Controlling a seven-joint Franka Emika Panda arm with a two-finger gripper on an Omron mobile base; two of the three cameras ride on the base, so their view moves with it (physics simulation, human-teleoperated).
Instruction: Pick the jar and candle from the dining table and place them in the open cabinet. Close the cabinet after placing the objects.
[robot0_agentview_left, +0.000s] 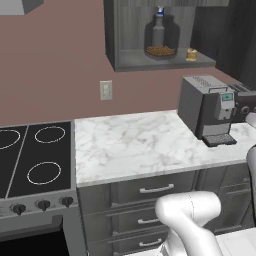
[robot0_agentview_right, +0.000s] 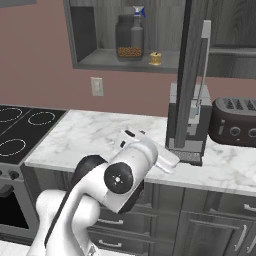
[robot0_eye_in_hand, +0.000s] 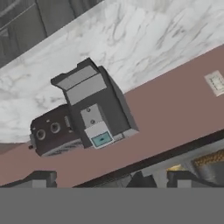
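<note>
End effector (robot0_eye_in_hand: 109, 180) is spread wide, nothing held. Jar (robot0_agentview_left: 161, 36) and candle (robot0_agentview_left: 191, 54) are seen on the cabinet (robot0_agentview_left: 165, 61) shelf, beyond the fingertips. No legible writing.

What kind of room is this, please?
A kitchen, clearly. A marble counter sits over dark drawers, with a stove beside it, a coffee machine and a toaster on the counter, and an open wall cabinet above.

A wide stretch of marble counter (robot0_agentview_left: 125, 145) is lying bare, while a coffee machine (robot0_agentview_left: 207, 110), toaster (robot0_agentview_right: 232, 121) and open cabinet door (robot0_agentview_right: 192, 75) are crowding its right end.
</note>
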